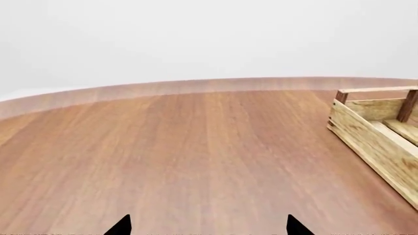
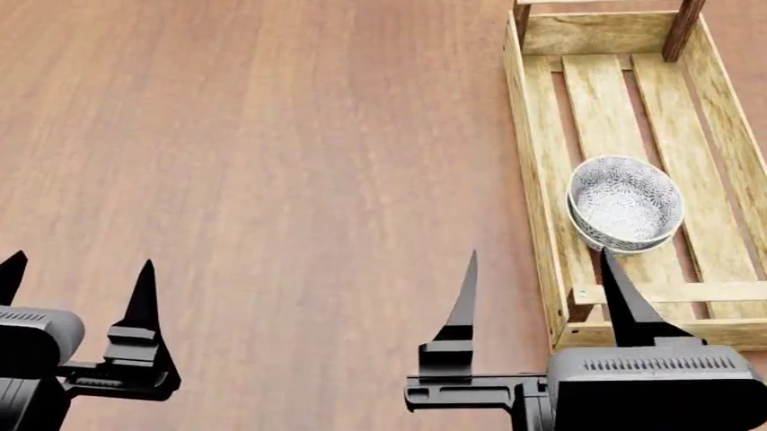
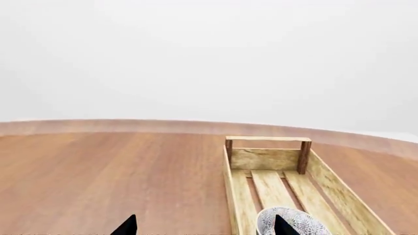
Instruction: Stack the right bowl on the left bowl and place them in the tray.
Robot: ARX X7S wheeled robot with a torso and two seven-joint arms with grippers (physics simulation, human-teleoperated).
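Right gripper (image 2: 537,285) fingers spread beside tray (image 2: 536,180).

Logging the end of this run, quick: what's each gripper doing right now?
Left gripper: open, holding nothing.
Right gripper: open, holding nothing; the stacked bowls sit in the tray.

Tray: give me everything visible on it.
The tray is a long light-wood crate with low plank sides, a slatted bottom and a darker-posted crossbar at its far end. It lies flat on the wooden table, at the right arm's side. The stacked patterned bowls sit inside, toward its near end. No jaws touch it.
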